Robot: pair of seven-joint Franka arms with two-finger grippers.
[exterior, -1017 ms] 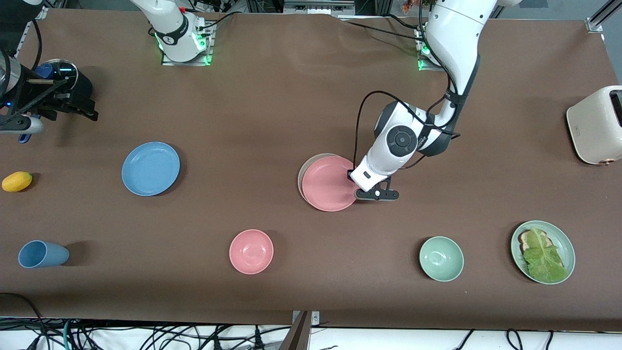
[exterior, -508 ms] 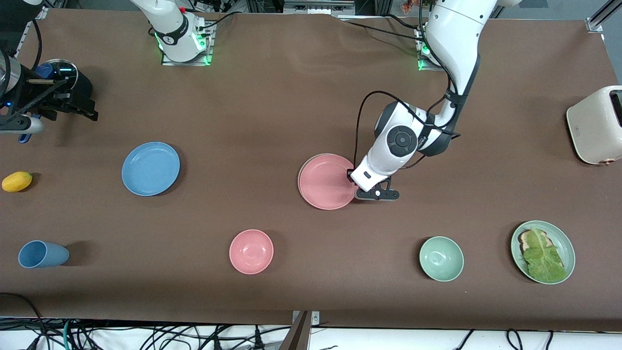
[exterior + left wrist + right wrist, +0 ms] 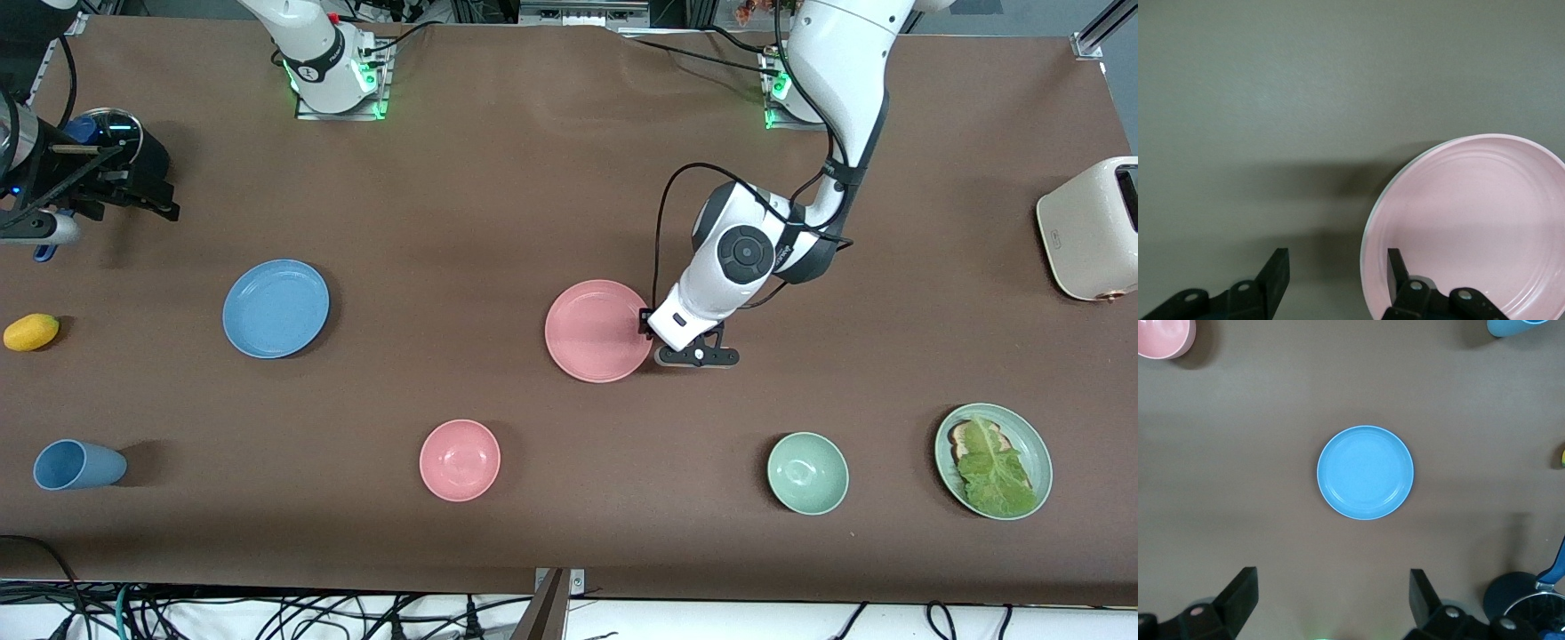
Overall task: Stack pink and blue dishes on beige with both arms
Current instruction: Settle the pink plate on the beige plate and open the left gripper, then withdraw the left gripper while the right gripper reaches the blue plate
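Observation:
The pink plate (image 3: pixel 598 331) lies flat in the middle of the table, squarely on the beige plate. The beige plate is hidden in the front view; the left wrist view shows only a thin pale edge (image 3: pixel 1366 235) under the pink rim (image 3: pixel 1471 227). My left gripper (image 3: pixel 1337 257) is open at the plate's edge toward the left arm's end, one finger over the rim and one outside it. The blue plate (image 3: pixel 276 308) lies alone toward the right arm's end. My right gripper (image 3: pixel 1331 580) is open and empty, high over the table, with the blue plate (image 3: pixel 1365 472) in its view.
A pink bowl (image 3: pixel 460 460), a green bowl (image 3: pixel 807 473) and a green plate with toast and lettuce (image 3: pixel 993 460) lie nearer the camera. There are also a blue cup (image 3: pixel 78 464), a lemon (image 3: pixel 31 332), a black pot with glass lid (image 3: pixel 116 147) and a toaster (image 3: pixel 1089 227).
The pink plate has shifted from an offset position to sit squarely over the beige plate, which no longer shows. The left hand has edged slightly toward its own end. The right arm is still.

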